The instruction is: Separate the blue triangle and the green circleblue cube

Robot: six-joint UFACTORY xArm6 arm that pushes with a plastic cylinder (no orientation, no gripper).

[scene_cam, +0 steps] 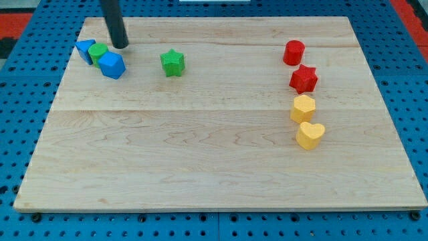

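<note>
The blue triangle (85, 50), the green circle (98, 53) and the blue cube (112, 65) sit packed together at the board's upper left, each touching its neighbour. My tip (120, 45) rests on the board just right of the green circle and above the blue cube, apart from both by a small gap. The dark rod rises from it out of the view's top.
A green star (172, 63) lies right of the cluster. At the right, in a column from top down: a red cylinder (293, 52), a red star (303, 79), a yellow hexagon (302, 108), a yellow heart (309, 134). The wooden board (214, 174) lies on blue pegboard.
</note>
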